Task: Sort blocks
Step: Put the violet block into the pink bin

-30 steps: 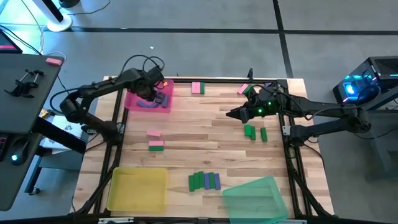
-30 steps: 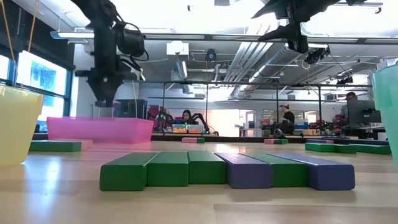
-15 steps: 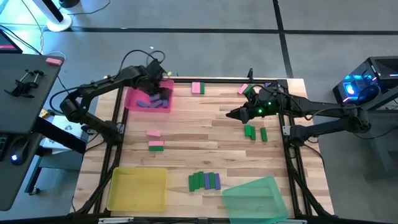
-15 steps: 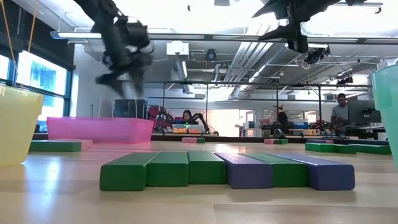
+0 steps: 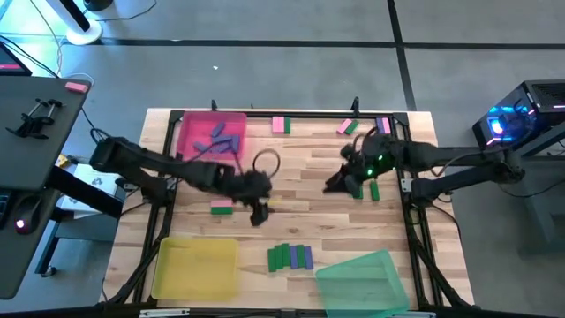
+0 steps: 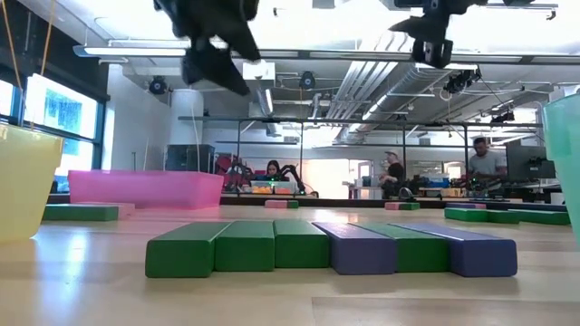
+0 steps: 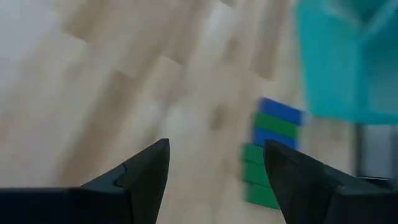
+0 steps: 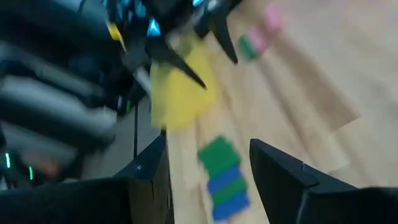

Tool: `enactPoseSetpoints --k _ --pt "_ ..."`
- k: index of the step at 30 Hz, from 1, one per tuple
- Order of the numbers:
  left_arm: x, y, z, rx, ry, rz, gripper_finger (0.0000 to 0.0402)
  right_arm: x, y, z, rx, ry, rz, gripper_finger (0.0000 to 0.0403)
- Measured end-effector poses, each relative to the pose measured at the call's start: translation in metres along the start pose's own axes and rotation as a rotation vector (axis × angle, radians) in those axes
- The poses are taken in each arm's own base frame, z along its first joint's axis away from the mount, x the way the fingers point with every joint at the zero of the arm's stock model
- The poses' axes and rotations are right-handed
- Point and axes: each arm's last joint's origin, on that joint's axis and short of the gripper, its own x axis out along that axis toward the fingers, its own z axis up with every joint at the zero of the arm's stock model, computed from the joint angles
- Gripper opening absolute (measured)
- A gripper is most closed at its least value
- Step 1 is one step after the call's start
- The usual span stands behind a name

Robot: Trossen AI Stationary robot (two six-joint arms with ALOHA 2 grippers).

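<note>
Leftmost, yellow tray [image 5: 196,268] at the near corner and pink tray [image 5: 210,135] at the far corner of the desk [image 5: 300,190], kept apart as separate bins; purple blocks [image 5: 218,140] lying inside the pink tray, presumably sorted there. Pink block [image 5: 218,188] and green block [image 5: 222,208] loose on the bare wood just beside each other, seemingly unsorted. Left pincer [image 5: 259,215] above mid-desk, fingers spread and empty, aimed toward the row of green and purple blocks [image 5: 290,256] lying side by side near the front edge, likely the next pick. Farther right, green tray [image 5: 362,281] at the near corner. Right pincer [image 5: 336,183] poised over the right half, fingers parted around nothing, close to two green blocks [image 5: 364,189], but probably heading for the green and purple row. Two pink blocks [image 5: 281,124] and a few more near the far edge.
</note>
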Motion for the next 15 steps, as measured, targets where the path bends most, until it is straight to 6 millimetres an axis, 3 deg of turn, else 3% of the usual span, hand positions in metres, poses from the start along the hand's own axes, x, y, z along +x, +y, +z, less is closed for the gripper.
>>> enactPoseSetpoints --k 3,7,10,15 --pt "-0.022 -0.015 -0.004 -0.084 -0.075 -0.03 0.0237 0.024 0.009 -0.015 -0.089 0.103 0.041 0.0135" --pt "-0.075 -0.011 0.003 -0.126 -0.281 -0.02 0.0206 0.06 0.023 -0.035 -0.118 0.183 0.108 0.0061" --pt "-0.117 0.001 0.008 -0.095 -0.441 0.012 0.0163 0.084 0.033 -0.052 -0.072 0.244 0.149 0.001" --pt "-0.176 0.025 0.007 -0.016 -0.615 0.04 0.0058 0.112 0.053 -0.076 -0.036 0.402 0.023 0.0002"
